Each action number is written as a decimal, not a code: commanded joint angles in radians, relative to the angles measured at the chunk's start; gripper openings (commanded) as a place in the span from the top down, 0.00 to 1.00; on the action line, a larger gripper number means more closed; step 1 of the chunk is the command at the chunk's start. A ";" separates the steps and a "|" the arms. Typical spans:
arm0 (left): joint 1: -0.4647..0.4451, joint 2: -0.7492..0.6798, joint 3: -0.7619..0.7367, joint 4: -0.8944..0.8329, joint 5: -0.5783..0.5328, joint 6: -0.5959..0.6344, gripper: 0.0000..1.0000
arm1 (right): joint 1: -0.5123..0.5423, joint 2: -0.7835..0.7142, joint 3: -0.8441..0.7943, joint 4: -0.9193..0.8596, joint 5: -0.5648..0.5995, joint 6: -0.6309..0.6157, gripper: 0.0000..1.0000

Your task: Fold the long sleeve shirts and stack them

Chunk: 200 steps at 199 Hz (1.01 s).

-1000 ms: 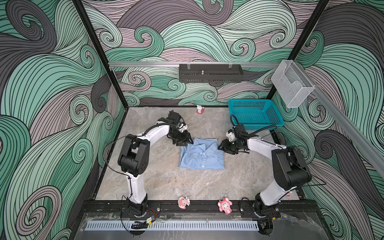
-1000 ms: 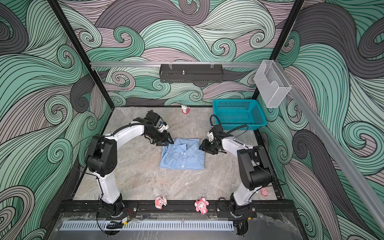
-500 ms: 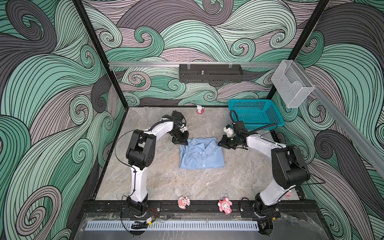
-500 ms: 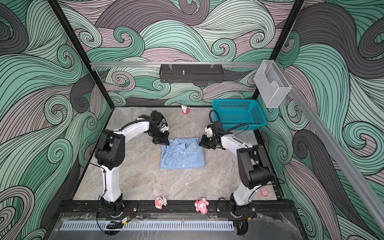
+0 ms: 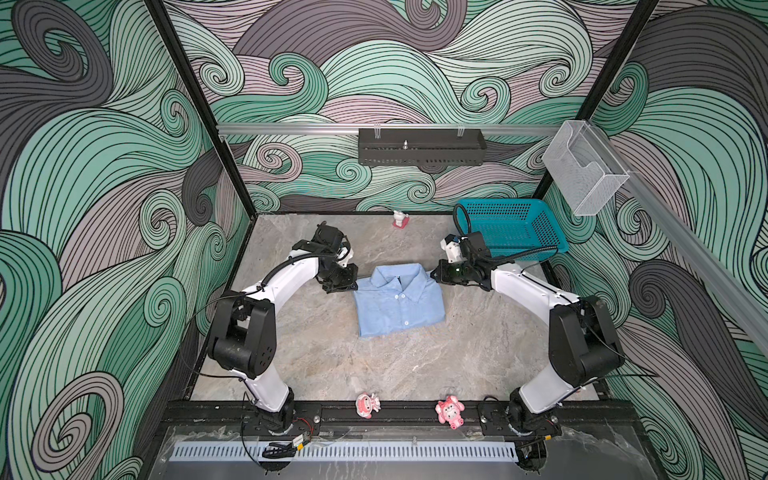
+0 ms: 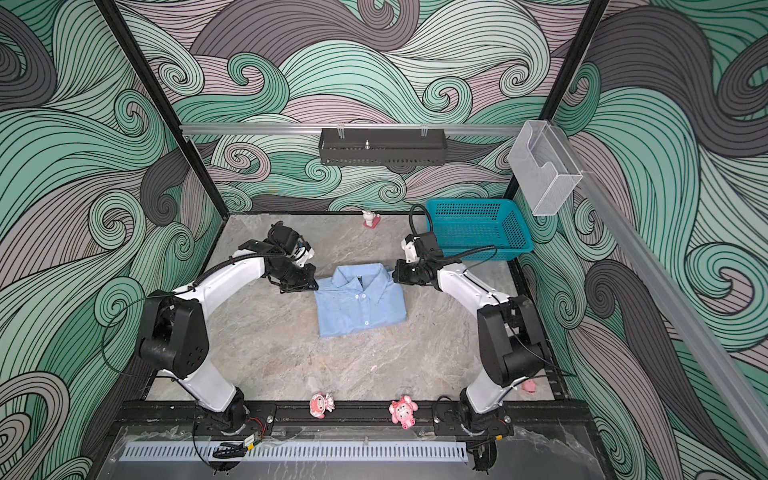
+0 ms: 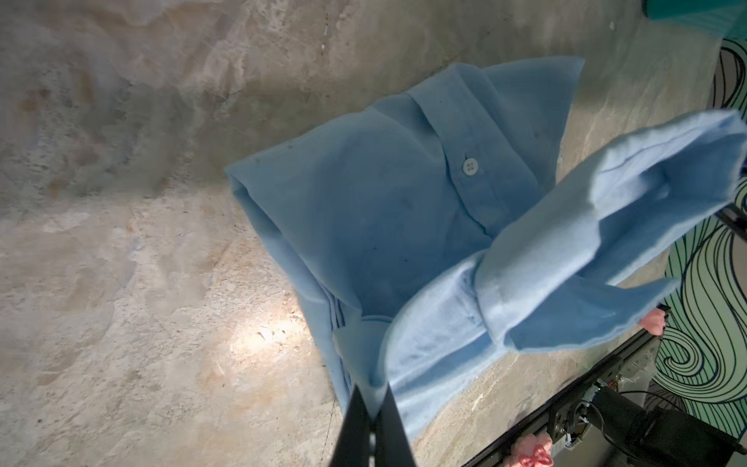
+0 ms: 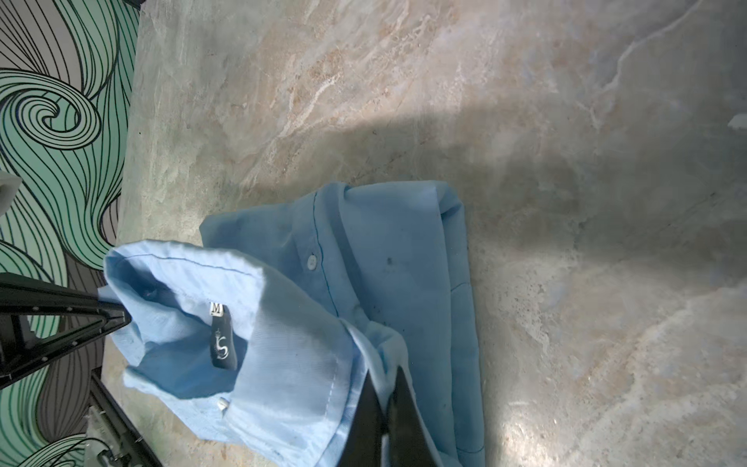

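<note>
We hold the folded shirt (image 5: 399, 305) by both shoulders.
Our left gripper (image 5: 352, 286) and right gripper (image 5: 435, 276) clamp its collar-end corners on the table (image 5: 332, 365), likely so it lifts level for stacking.

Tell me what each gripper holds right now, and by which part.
Both hold the light blue shirt at its collar end: left gripper on one shoulder corner, right gripper on the opposite one.
</note>
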 commanded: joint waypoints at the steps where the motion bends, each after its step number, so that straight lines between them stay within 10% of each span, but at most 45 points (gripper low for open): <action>1: 0.036 0.044 -0.010 0.053 -0.059 -0.043 1.00 | 0.008 0.076 0.050 0.019 0.085 -0.032 0.96; 56: 0.092 0.155 0.002 0.120 -0.148 -0.118 1.00 | 0.022 0.251 0.148 0.031 0.142 -0.034 0.93; 76: 0.104 0.186 0.026 0.096 -0.173 -0.121 1.00 | 0.026 0.282 0.180 0.016 0.140 -0.022 0.71; 115: 0.104 0.105 0.037 0.009 -0.255 -0.121 0.52 | 0.037 0.174 0.167 -0.052 0.148 -0.010 0.45; 200: -0.053 -0.153 -0.120 -0.023 -0.121 -0.225 0.47 | 0.133 0.048 -0.039 -0.115 0.014 0.052 0.42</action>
